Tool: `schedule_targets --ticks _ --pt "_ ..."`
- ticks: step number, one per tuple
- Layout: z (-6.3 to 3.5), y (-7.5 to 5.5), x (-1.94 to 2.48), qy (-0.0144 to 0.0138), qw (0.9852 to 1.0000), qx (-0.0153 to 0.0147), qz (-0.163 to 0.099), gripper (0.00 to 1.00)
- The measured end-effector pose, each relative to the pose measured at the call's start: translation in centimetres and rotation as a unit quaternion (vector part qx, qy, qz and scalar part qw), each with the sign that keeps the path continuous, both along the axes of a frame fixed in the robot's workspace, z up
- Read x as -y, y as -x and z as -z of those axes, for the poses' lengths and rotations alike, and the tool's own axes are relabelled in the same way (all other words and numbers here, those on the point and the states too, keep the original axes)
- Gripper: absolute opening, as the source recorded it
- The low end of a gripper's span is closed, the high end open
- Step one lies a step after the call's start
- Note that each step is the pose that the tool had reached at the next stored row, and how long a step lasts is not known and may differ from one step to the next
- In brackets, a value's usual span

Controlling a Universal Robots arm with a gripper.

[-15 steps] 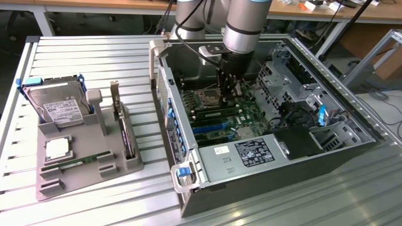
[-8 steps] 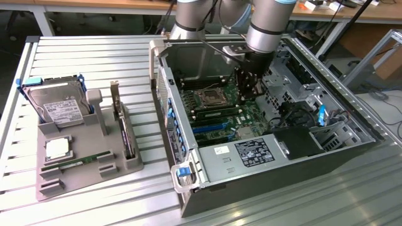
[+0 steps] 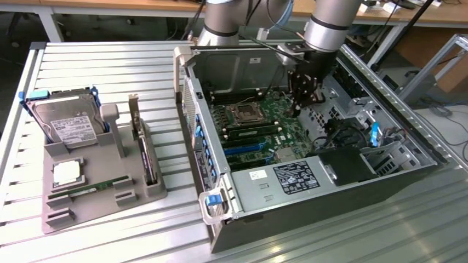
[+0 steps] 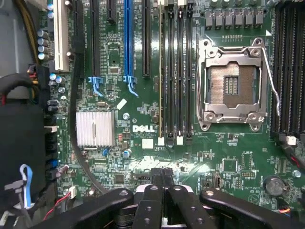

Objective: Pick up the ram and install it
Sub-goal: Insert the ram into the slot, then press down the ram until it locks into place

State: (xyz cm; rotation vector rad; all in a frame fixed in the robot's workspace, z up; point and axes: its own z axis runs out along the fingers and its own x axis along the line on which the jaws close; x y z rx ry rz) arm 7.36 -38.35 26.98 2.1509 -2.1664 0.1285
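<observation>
Gripper (image 4: 164,191) pinched shut, black linkage fingers meeting, nothing between them. Hanging inside open tower case (image 3: 409,181), low over green Dell motherboard (image 4: 143,143).

Just beyond: ribbed aluminium heatsink (image 4: 95,129), then row of long black DIMM slots (image 4: 180,71) beside bare CPU socket (image 4: 231,86) with steel frame. Thin gold-edged strip in slot nearest blue connector, likely ram (image 4: 160,71) seated on edge; latching not clear.

Exterior view's left: grey moulded parts holder (image 3: 87,197), pockets keeping parts upright. Silver hard drive (image 3: 69,123) in cradle, dark expansion card (image 3: 142,145) on edge.
</observation>
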Motion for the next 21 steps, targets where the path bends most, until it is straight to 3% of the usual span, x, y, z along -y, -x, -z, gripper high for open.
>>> schedule_targets --ticks 2,10,21 --pt "-1.68 0.0 0.00 0.0000 1.0000 0.0000 0.000 0.11" --pt "-1.74 0.1 0.00 0.0000 1.0000 0.0000 0.000 0.11" --pt "0.99 2.9 0.00 0.0001 1.0000 0.0000 0.000 0.11"
